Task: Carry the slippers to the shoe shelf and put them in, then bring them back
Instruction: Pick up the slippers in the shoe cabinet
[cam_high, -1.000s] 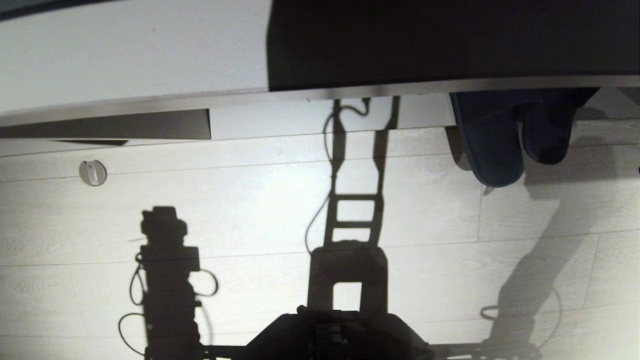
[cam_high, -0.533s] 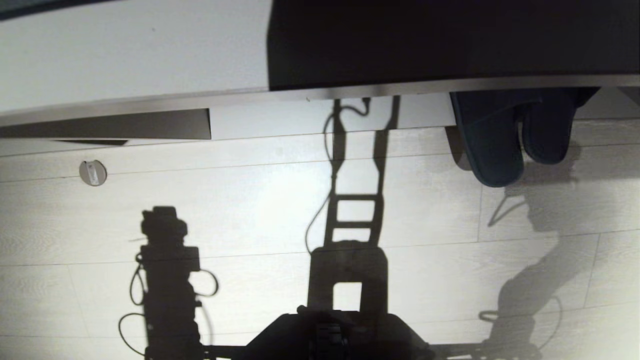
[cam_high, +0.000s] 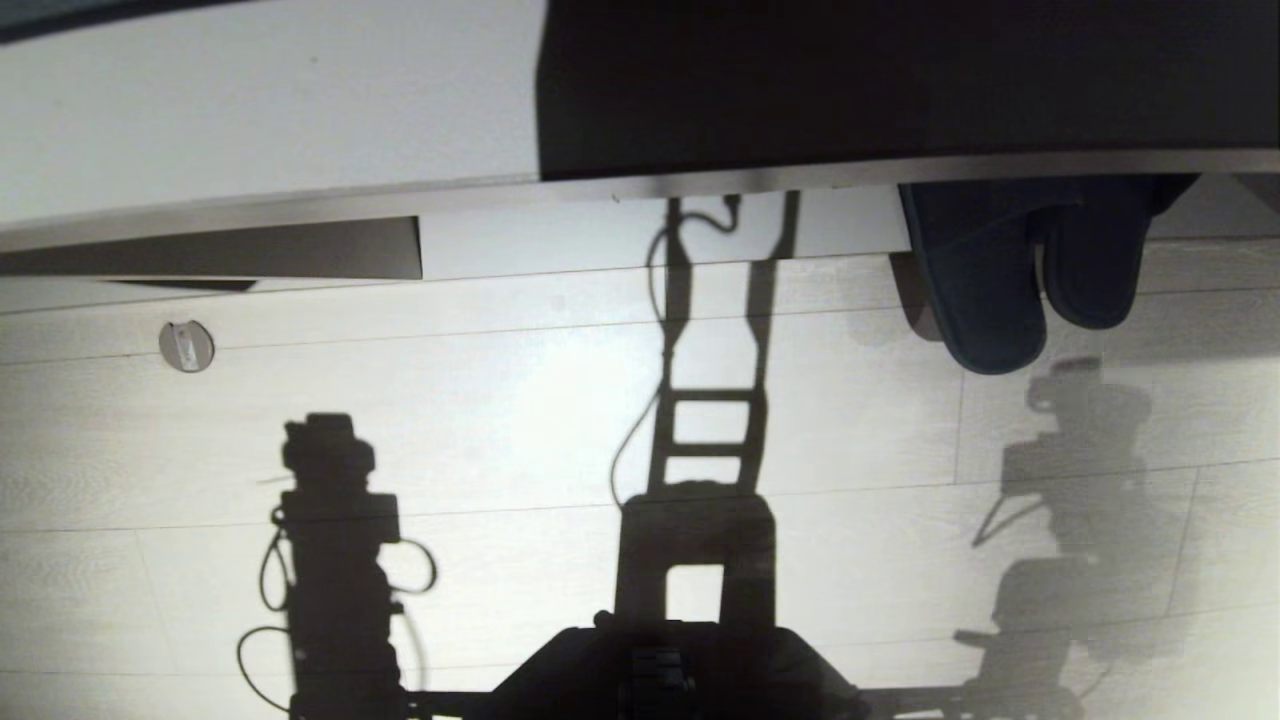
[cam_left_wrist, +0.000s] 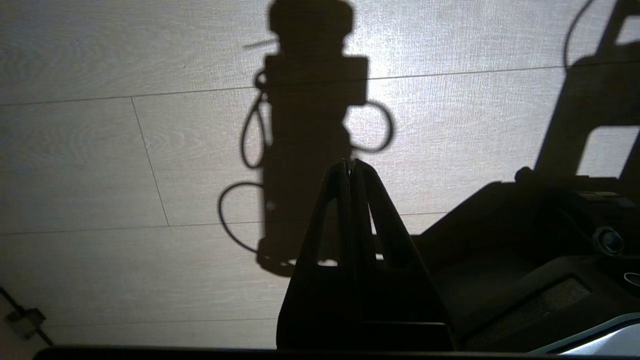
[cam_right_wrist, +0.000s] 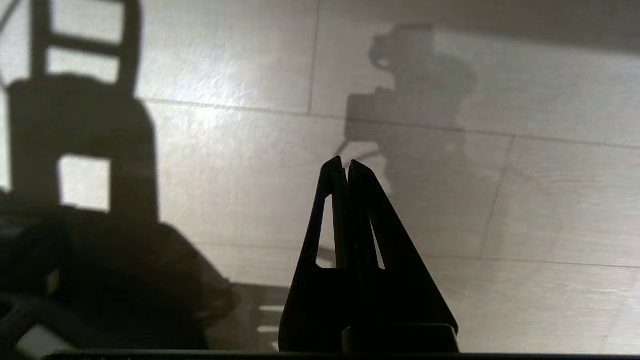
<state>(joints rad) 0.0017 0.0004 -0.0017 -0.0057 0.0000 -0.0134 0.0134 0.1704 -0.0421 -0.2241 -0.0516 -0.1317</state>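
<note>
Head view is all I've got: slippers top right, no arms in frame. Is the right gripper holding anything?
Observer: No. The right wrist view shows the right gripper shut with nothing between the fingers.
Operator: What's in front of it?
Observer: Bare floor and the robot's shadow. The slippers don't show in that view.
Operator: Left one?
Observer: The left gripper is shut and empty too, above the floor beside the robot's base.
</note>
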